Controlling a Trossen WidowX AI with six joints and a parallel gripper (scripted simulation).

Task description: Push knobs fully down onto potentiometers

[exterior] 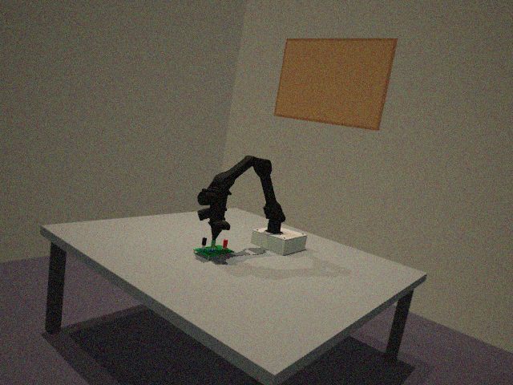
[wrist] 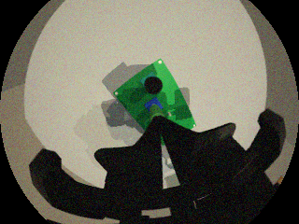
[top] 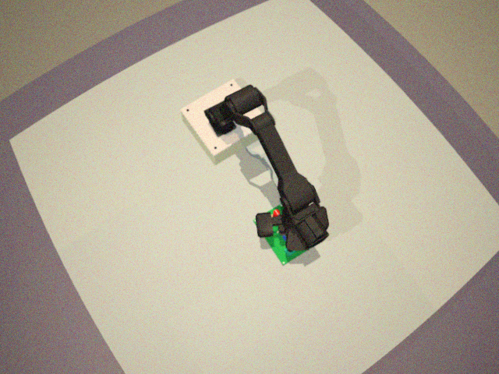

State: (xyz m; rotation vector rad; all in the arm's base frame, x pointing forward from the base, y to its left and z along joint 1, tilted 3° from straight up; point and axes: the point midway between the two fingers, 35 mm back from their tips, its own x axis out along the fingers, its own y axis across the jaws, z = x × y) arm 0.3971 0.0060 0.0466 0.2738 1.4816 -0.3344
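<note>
The green circuit board stands on the table. A black knob stands upright over a teal potentiometer, with a pale bit showing below it in the exterior view. A green knob stands over a blue potentiometer. A red knob stands at the side nearer the arm's base. My gripper is shut and holds nothing. Its tips are right at the top of the green knob; whether they touch it is too small to tell.
The white base box of the arm stands behind the board. The black and red knobs rise on either side of the fingertips in the exterior view. A thin cable-like grey line runs near the base in the top view.
</note>
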